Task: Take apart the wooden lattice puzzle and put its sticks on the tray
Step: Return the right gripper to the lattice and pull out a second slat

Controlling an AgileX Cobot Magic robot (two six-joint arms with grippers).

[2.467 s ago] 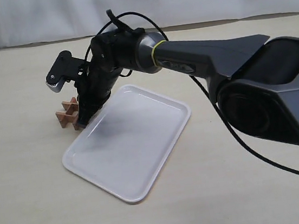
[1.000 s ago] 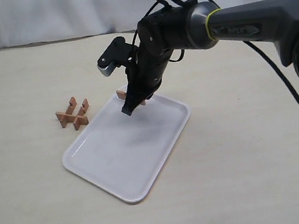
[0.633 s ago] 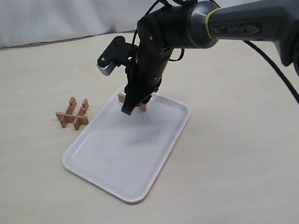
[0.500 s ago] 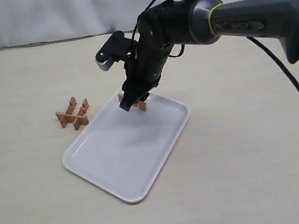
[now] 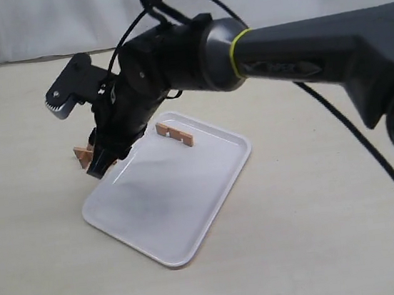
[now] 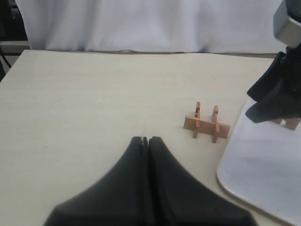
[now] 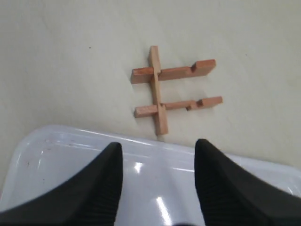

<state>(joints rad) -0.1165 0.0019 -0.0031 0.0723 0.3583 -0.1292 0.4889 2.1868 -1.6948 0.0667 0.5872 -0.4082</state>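
The left gripper sits idle, jaws pressed together. Just left of the large white plastic tray stands the small reddish-brown wooden lattice puzzle, three notched sticks interlocked, with the right gripper spread wide beside it; one loose stick lies on the tray. The puzzle looks light, stiff and friction-held, probably best pinched at a stick's free end.

I see tray glossy white plastic, glare spots. Lattice puzzle bare matt wood. Right gripper pads matt black, ribbed. Table matt beige.
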